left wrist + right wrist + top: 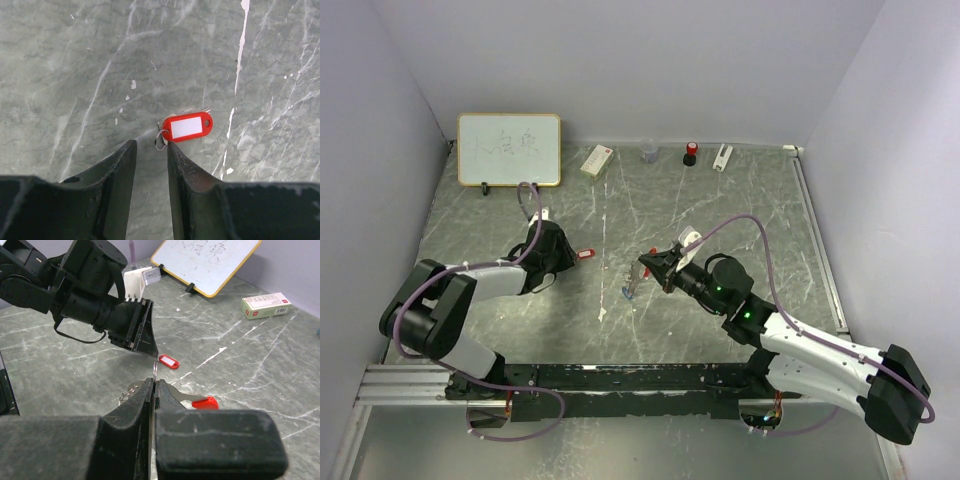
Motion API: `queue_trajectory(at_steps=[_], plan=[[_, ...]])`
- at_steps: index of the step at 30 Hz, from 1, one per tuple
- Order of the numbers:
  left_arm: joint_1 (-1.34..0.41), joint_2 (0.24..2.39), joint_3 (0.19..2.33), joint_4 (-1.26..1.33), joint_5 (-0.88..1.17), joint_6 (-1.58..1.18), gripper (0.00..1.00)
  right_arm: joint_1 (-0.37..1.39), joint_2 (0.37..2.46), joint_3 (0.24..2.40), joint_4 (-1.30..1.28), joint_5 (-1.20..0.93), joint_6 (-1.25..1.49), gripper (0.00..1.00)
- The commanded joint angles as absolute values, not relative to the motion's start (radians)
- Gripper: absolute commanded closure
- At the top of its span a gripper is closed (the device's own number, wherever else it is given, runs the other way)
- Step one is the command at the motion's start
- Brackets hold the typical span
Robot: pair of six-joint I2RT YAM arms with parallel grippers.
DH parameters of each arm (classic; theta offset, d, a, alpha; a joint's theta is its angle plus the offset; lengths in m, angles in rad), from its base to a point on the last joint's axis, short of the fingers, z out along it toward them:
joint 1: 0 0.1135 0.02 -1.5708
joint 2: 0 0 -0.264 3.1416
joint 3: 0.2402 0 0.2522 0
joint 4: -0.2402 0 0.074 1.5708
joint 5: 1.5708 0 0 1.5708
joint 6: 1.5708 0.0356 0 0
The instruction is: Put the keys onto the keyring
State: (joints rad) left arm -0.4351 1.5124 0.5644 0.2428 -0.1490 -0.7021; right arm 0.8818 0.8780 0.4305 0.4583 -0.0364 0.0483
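The right tool point(154, 385) looms nearest in its own view, clenched on thin metal that seems to belong to the red key point(204, 402), whose head juts out beside the fingers. It sits apart from the keyring point(187, 126), which lies flat on the bench point(75, 75). The left tool point(151, 144) is released and empty, just short of the keyring's ring end. The blue key point(627, 292) shows farther from the keyring, under the right tool. Neither key looks threaded, so both threadings remain.
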Motion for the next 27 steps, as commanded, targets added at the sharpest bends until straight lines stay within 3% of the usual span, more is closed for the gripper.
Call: queue_trajectory(at_steps=[1,14,18,22,27], plan=[[-0.421,1.528,0.551,0.313,-0.088,-0.727,0.59,0.881,0.859,0.419,0.485,-0.027,0.055,1.0],[-0.41,1.587,0.541,0.367,-0.042,-0.736,0.65,0.881,0.864,0.415,0.486,-0.022,0.058,1.0],[-0.408,1.594,0.542,0.371,-0.031,-0.736,0.75,0.881,0.867,0.414,0.485,-0.019,0.058,1.0],[-0.405,1.589,0.541,0.369,-0.028,-0.736,0.91,0.881,0.868,0.413,0.487,-0.017,0.058,1.0],[-0.405,1.554,0.549,0.367,-0.015,-0.706,0.93,0.881,0.874,0.417,0.485,-0.015,0.053,1.0]])
